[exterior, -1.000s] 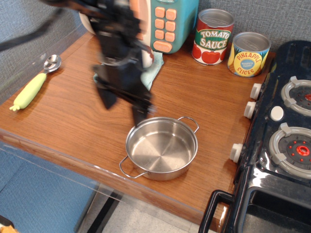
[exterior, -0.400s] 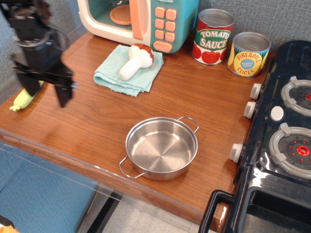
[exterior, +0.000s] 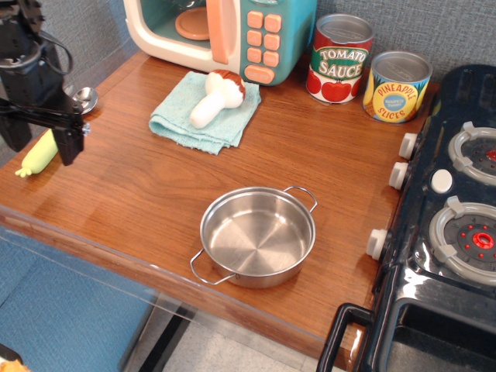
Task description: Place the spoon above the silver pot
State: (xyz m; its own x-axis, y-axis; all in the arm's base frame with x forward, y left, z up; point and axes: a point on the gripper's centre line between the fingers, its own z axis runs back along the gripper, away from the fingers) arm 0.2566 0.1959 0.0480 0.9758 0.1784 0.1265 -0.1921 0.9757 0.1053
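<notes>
One arm in view, at the left edge of the wooden table (exterior: 147,194). We note the black gripper (exterior: 43,142) hanging over the spoon (exterior: 46,143), its two fingers (exterior: 68,145) spread apart, one on each side of the pale yellow-green handle. We cannot tell whether either finger touches the handle; nothing is clamped.

The spoon lies flat along the left edge, the tapered handle end pointing toward the front-left corner, the shiny bowl toward the back, partly hidden behind the gripper body.

The silver pot (exterior: 258,236) sits empty and upright near the front edge, roughly mid-table, well apart from the spoon. Its two wire loop handles point one toward the front-left, one toward the back-right.

Near the back edge we log a folded teal cloth (exterior: 186,122) with a white mushroom toy (exterior: 215,98) lying on it, brown cap toward the back. Behind it, in the back-left part, stands a toy microwave (exterior: 225,35) with a teal and cream body and peach buttons. To its right along the back edge are two cans side by side: a tomato sauce can (exterior: 339,60) and a pineapple slices can (exterior: 396,87). A black toy stove (exterior: 453,209) butts against the right edge, white knobs facing the table.
</notes>
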